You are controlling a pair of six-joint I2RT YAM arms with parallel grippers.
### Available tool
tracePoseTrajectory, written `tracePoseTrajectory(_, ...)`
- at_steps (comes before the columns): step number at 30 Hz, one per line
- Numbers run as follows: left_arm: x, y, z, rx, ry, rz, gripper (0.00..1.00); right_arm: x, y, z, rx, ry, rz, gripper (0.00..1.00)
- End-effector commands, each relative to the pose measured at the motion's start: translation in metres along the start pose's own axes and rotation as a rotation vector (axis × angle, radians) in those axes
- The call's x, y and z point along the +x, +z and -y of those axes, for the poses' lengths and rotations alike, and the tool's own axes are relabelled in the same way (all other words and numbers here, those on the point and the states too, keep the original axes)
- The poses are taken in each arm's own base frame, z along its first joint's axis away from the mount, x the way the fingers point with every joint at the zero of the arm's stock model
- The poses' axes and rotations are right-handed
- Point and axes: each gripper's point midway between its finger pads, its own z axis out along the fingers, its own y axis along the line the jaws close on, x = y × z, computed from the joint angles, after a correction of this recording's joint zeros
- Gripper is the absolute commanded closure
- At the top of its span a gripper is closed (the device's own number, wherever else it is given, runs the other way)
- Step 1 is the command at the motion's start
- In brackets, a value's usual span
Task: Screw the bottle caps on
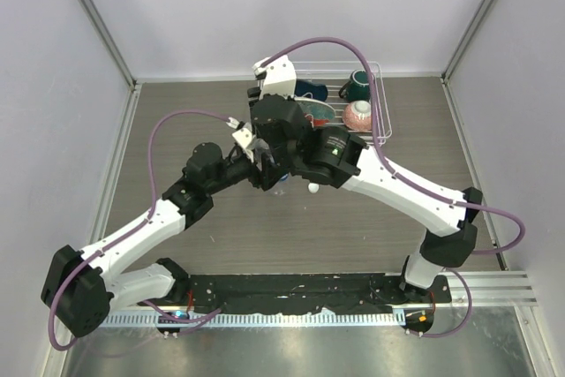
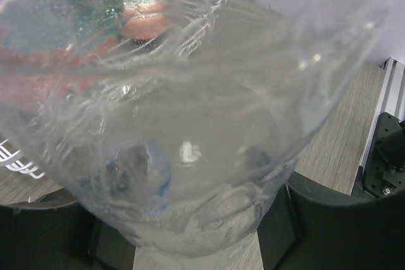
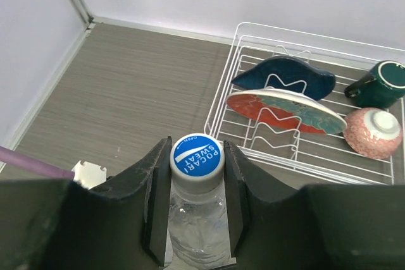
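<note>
A clear plastic bottle (image 2: 202, 124) fills the left wrist view. My left gripper (image 2: 196, 235) is shut on its body, with the black fingers (image 2: 329, 219) pressed against both sides. From above, the right wrist view shows a bottle cap (image 3: 197, 155), blue-topped with a white rim, sitting on the neck of this bottle (image 3: 193, 219). My right gripper (image 3: 197, 151) is shut on that cap. In the top view both grippers meet mid-table, left gripper (image 1: 254, 163) and right gripper (image 1: 275, 163), and they hide most of the bottle. A small white ball (image 1: 312, 188) lies on the table just right of them.
A white wire dish rack (image 1: 380, 103) stands at the back right, close behind the grippers. It holds a dark blue plate (image 3: 285, 77), a red and teal plate (image 3: 285, 109), a pink bowl (image 3: 373, 132) and a dark green mug (image 3: 380, 83). Pale walls enclose the table.
</note>
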Motion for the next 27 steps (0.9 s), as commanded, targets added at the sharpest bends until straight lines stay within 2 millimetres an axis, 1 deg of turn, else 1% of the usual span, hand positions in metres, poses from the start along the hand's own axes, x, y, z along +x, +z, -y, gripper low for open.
tracePoseTrajectory(1, -0.074, -0.006, 0.02, 0.069, 0.166, 0.245, 1.0, 0.012, 0.003, 0.0, 0.08, -0.039, -0.033, 0.79)
tracePoseTrajectory(3, -0.073, -0.006, 0.02, 0.067, 0.164, 0.242, 1.0, 0.008, 0.003, -0.008, 0.041, -0.045, -0.037, 0.61)
tracePoseTrajectory(4, -0.07, -0.006, 0.02, 0.068, 0.16, 0.236, 1.0, -0.001, 0.0, -0.013, -0.001, -0.028, -0.032, 0.54)
tracePoseTrajectory(6, -0.07, -0.006, 0.019, 0.065, 0.158, 0.235, 1.0, -0.016, -0.009, -0.016, -0.053, -0.02, -0.019, 0.48)
tracePoseTrajectory(7, -0.069, -0.006, 0.018, 0.064, 0.156, 0.234, 1.0, -0.027, -0.015, -0.016, -0.082, -0.007, -0.004, 0.41)
tracePoseTrajectory(8, -0.069, -0.007, 0.018, 0.063, 0.151, 0.232, 1.0, -0.031, -0.021, -0.024, -0.151, -0.004, -0.01, 0.39)
tracePoseTrajectory(9, -0.069, -0.007, 0.017, 0.062, 0.15, 0.234, 1.0, -0.038, -0.026, -0.024, -0.187, 0.0, -0.004, 0.36)
tracePoseTrajectory(10, -0.068, -0.007, 0.017, 0.06, 0.145, 0.23, 1.0, -0.05, -0.038, -0.021, -0.238, 0.017, 0.011, 0.33)
tracePoseTrajectory(11, -0.068, -0.008, 0.017, 0.06, 0.144, 0.229, 1.0, -0.054, -0.043, -0.023, -0.295, 0.022, 0.008, 0.28)
tracePoseTrajectory(12, -0.067, -0.008, 0.017, 0.062, 0.139, 0.228, 1.0, -0.061, -0.049, -0.02, -0.323, 0.02, 0.016, 0.27)
tracePoseTrajectory(13, -0.066, -0.008, 0.017, 0.063, 0.135, 0.224, 1.0, -0.07, -0.061, -0.013, -0.354, 0.026, 0.031, 0.25)
tracePoseTrajectory(14, -0.065, -0.008, 0.018, 0.074, 0.135, 0.221, 1.0, -0.075, -0.068, -0.013, -0.413, 0.026, 0.033, 0.23)
tracePoseTrajectory(16, -0.061, -0.01, 0.022, 0.093, 0.132, 0.214, 1.0, -0.079, -0.078, -0.008, -0.473, 0.011, 0.038, 0.22)
tracePoseTrajectory(17, -0.061, -0.01, 0.023, 0.104, 0.131, 0.213, 1.0, -0.087, -0.087, -0.001, -0.499, 0.014, 0.053, 0.2)
tracePoseTrajectory(19, -0.059, -0.012, 0.035, 0.172, 0.14, 0.21, 1.0, -0.086, -0.09, 0.006, -0.575, -0.021, 0.045, 0.2)
tracePoseTrajectory(20, -0.058, -0.014, 0.039, 0.196, 0.144, 0.209, 1.0, -0.09, -0.095, 0.012, -0.605, -0.026, 0.056, 0.2)
tracePoseTrajectory(21, -0.055, -0.016, 0.051, 0.267, 0.153, 0.199, 1.0, -0.082, -0.099, 0.01, -0.719, -0.047, 0.03, 0.2)
tracePoseTrajectory(22, -0.056, -0.018, 0.058, 0.307, 0.171, 0.205, 1.0, -0.083, -0.101, 0.01, -0.771, -0.081, 0.051, 0.2)
tracePoseTrajectory(23, -0.054, -0.021, 0.066, 0.355, 0.181, 0.201, 1.0, -0.084, -0.108, 0.012, -0.827, -0.096, 0.063, 0.2)
tracePoseTrajectory(24, -0.052, -0.025, 0.077, 0.427, 0.19, 0.191, 1.0, -0.074, -0.121, 0.004, -0.992, -0.129, 0.049, 0.2)
tracePoseTrajectory(26, -0.05, -0.029, 0.087, 0.486, 0.174, 0.17, 1.0, -0.069, -0.137, 0.003, -1.117, -0.22, 0.093, 0.2)
tracePoseTrajectory(27, -0.05, -0.033, 0.094, 0.532, 0.174, 0.162, 1.0, -0.062, -0.148, -0.003, -1.207, -0.242, 0.094, 0.2)
